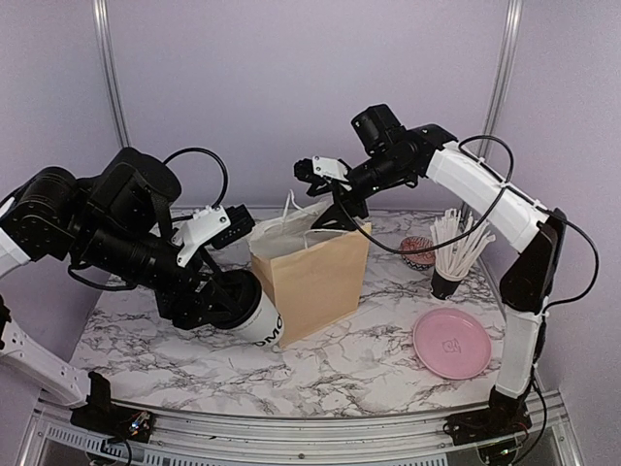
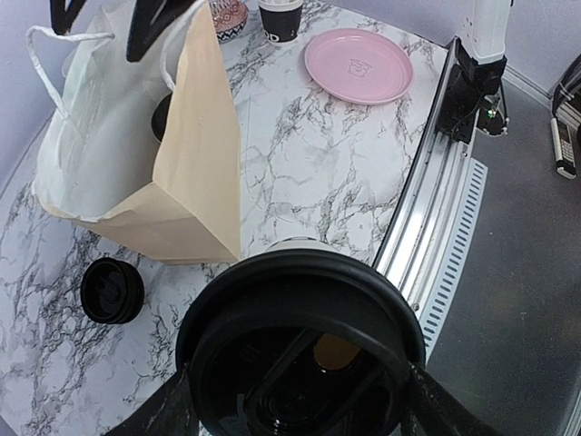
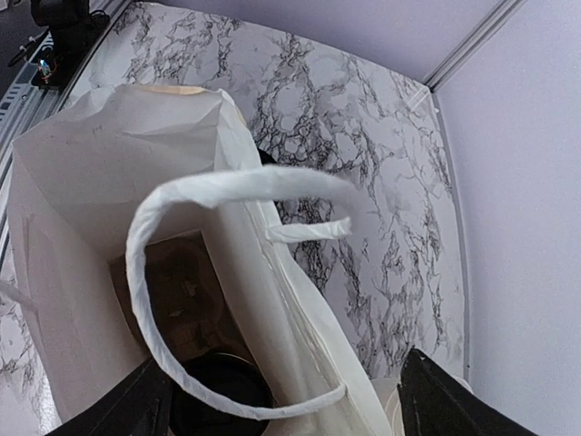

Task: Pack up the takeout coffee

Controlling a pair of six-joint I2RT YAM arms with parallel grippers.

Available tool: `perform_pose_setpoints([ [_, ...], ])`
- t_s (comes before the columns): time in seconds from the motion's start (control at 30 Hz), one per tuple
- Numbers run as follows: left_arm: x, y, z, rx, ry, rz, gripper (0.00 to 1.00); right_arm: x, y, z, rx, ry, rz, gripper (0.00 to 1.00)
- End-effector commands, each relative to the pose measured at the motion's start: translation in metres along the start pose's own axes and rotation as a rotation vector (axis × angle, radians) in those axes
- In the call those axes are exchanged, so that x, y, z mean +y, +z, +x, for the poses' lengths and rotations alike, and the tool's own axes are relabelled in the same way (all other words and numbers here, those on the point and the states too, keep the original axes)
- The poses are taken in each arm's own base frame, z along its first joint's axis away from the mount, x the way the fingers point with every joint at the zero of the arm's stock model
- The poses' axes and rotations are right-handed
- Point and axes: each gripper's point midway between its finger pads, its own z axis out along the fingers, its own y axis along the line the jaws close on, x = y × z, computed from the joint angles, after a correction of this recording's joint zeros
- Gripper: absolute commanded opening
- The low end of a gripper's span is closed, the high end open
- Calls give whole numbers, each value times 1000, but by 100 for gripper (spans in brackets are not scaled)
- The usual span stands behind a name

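Standing upright mid-table, the brown paper bag with white lining and white handles [image 1: 315, 277] gapes open, and a black-lidded round thing [image 3: 218, 392] sits at its bottom. The black beaker [image 1: 448, 282] to its right holds white sticks. Bare white marble tabletop [image 1: 359, 374] lies between the bag and the round pink plate [image 1: 451, 343]; a loose black lid [image 2: 112, 291] rests left of the bag. The left gripper [image 1: 233, 299] clamps the white paper cup with black plastic lid and dark lettering [image 1: 262, 318] just beside the bag's front left corner, below its rim. The cup's long axis slants steeply, lid up-left toward the wrist, base down-right. The right gripper [image 1: 337, 212] is spread wide, straddling the bag's rear wall.
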Motion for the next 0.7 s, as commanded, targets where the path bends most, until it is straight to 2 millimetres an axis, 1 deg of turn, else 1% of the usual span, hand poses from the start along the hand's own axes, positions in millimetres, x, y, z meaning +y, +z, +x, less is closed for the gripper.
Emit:
perform_pose_setpoints([
  [0.0,15,-29,-6,-46,-18,-72,57,-4,25,1,24,-6,-5,82],
  [0.1,18,-33,-6,-48,-28,-84,57,-14,26,-7,-1,0,13,77],
  [0.2,18,-34,-6,-45,-31,-88,57,-15,27,-10,-11,-1,11,67],
  [0.27,18,-35,-6,-45,-30,-89,57,-12,27,-9,-4,-7,0,59],
  [0.3,18,-36,-7,-47,-30,-89,57,-10,26,-7,3,-8,-7,55],
  [0.37,19,-39,-8,-50,-21,-92,57,-6,25,-3,21,-10,-21,42],
  [0.43,20,-42,-12,-56,-12,-100,57,-2,21,-1,34,-7,-33,25],
  [0.47,22,-45,-13,-62,-7,-109,57,1,18,-2,38,-6,-38,18],
  [0.57,28,-53,-21,-80,8,-147,57,7,11,-2,47,9,-45,15],
  [0.67,38,-65,-36,-125,23,-209,56,13,3,-4,49,24,-46,7],
])
